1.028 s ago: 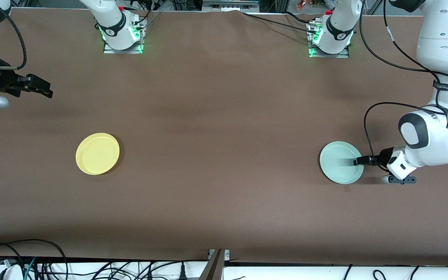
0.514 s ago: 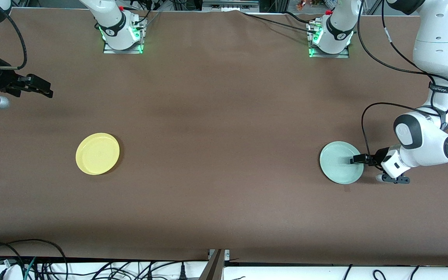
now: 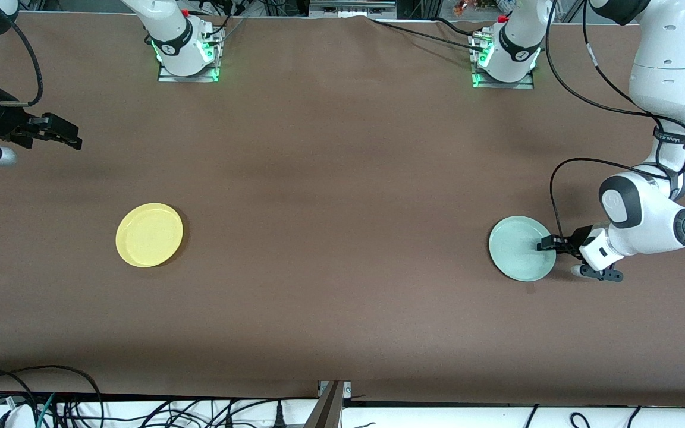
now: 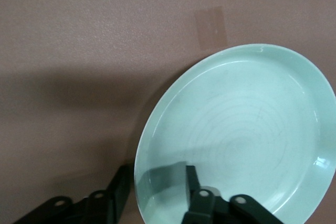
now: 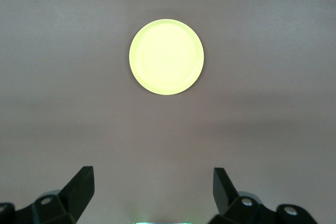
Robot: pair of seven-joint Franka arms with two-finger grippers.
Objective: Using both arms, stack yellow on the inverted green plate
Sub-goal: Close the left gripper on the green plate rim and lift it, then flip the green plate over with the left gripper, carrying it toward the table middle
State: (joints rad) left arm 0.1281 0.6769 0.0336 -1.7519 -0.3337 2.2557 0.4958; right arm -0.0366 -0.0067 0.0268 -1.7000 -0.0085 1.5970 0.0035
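The yellow plate (image 3: 149,235) (image 5: 166,56) lies rim up on the brown table toward the right arm's end. The pale green plate (image 3: 518,249) (image 4: 241,135) lies toward the left arm's end, hollow side up. My left gripper (image 3: 547,244) (image 4: 156,170) sits low at the green plate's edge and straddles its rim. One finger (image 4: 190,182) is inside the plate and the other is outside it, with a gap still between them. My right gripper (image 3: 72,138) (image 5: 152,174) hangs open over bare table at the right arm's end, away from the yellow plate, and waits.
Both arm bases (image 3: 188,56) (image 3: 503,59) stand along the table edge farthest from the front camera. Cables (image 3: 51,404) lie below the table's near edge. A small patch of tape (image 4: 211,24) marks the table beside the green plate.
My left gripper slid a little farther onto the green plate's rim and its fingers drew closer together. The right arm and both plates stayed put.
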